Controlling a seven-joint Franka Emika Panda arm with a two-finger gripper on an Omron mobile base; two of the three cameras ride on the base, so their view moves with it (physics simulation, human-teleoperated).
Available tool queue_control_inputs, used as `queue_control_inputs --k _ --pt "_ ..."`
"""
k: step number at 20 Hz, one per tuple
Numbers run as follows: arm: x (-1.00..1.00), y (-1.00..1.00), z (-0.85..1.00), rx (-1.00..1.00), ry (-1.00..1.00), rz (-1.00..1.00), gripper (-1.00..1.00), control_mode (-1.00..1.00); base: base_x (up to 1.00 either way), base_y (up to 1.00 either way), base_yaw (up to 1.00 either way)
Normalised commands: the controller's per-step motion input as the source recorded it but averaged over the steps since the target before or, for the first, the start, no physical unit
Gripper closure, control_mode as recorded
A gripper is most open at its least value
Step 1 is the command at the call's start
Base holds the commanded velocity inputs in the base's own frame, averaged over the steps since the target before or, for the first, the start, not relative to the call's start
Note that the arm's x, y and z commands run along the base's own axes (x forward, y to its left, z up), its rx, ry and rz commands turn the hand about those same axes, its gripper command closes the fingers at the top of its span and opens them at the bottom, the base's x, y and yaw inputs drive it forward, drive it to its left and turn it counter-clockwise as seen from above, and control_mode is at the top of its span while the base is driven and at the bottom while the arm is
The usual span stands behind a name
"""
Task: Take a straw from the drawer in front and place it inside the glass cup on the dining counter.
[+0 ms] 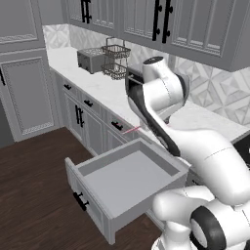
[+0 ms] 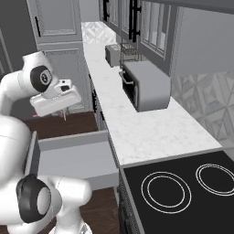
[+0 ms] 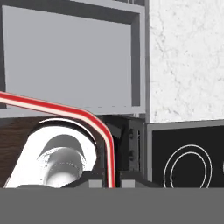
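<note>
Straw gripped above the open drawer

The white arm is raised and bent over the pulled-out drawer (image 1: 128, 181), with the hand turned downward so that the grey drawer interior is looked into from above. The gripper (image 3: 108, 183) is closed tightly on the red straw (image 3: 83, 114), which is seen rising between the dark fingertips, bending over and running off toward the left edge of the hand view. In the right base view a thin pink line is seen hanging below the hand (image 2: 55, 101), and in the left base view a short pink tip is seen just beside the arm, above the drawer's far corner. The drawer is flanked by the white marble worktop (image 2: 151, 128).
</note>
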Motion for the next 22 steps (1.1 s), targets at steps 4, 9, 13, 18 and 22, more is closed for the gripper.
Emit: queue_control_inputs --k 4,9,13,18,22 --pt "-0.14 -0.02 0.0 -0.03 0.01 0.0 1.0 1.0 -0.62 -0.08 -0.01" --pt "0.0 0.0 0.0 0.0 0.0 0.0 1.0 1.0 -1.0 0.0 -0.06" --pt "0.0 0.0 0.0 0.0 0.0 0.0 1.0 1.0 -1.0 0.34 0.12" --pt "0.0 0.0 0.0 0.0 0.0 0.0 1.0 1.0 -0.7 0.76 0.65" --pt "0.0 0.0 0.0 0.0 0.0 0.0 1.0 1.0 -0.38 0.88 0.81"
